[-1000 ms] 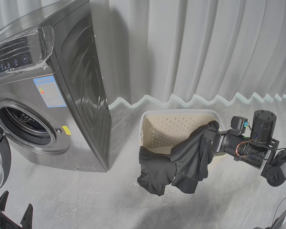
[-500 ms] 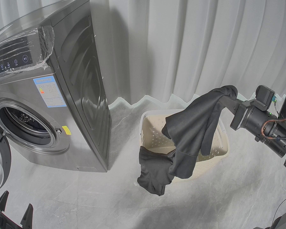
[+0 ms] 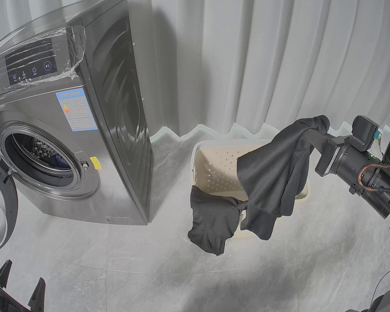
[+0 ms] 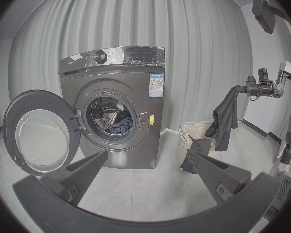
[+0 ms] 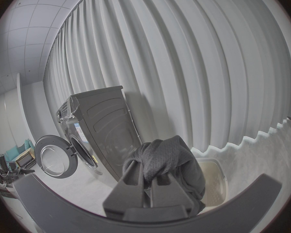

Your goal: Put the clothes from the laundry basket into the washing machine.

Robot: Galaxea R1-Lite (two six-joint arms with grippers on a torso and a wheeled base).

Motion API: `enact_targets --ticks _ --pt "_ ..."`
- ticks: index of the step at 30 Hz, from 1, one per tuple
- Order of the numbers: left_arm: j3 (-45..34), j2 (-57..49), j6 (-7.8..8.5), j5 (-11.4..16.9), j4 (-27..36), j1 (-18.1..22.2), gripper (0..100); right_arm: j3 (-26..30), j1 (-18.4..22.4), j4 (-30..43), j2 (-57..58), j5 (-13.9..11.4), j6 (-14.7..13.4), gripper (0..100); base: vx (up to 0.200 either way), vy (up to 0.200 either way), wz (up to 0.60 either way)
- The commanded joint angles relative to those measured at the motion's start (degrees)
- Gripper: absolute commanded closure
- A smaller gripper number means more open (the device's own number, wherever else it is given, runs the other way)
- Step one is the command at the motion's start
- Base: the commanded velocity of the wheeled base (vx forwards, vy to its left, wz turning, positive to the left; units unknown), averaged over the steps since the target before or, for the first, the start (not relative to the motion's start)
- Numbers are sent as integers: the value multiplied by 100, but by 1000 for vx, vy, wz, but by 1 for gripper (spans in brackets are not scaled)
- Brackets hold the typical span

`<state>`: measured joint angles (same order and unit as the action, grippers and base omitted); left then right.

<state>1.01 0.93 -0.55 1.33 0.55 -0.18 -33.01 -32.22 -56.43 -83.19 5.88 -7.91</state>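
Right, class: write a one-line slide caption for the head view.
Right gripper holds a dark garment above the laundry basket; washing machine door open.

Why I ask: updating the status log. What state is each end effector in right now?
Left end effector: open, holding nothing.
Right end effector: closed, holding the dark garment.

Bright, soft, even light overall; washing machine [image 3: 73, 109] throws a soft shadow onto the curtain [image 3: 247, 44] behind it. Glare on the plastic film [image 3: 71, 42] over its panel. Wrist views fisheye: curtain folds bow, corners go black.
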Motion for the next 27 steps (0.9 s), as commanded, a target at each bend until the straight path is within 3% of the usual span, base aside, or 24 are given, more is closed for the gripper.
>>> enact_targets --ticks 1,27 --pt "-84 -75 -24 -1 -2 1 0 14 -100 36 13 19 0 100 0 0 0" --pt "-84 -57 -51 8 -2 -17 0 -100 -373 -52 -57 19 -26 100 0 200 0"
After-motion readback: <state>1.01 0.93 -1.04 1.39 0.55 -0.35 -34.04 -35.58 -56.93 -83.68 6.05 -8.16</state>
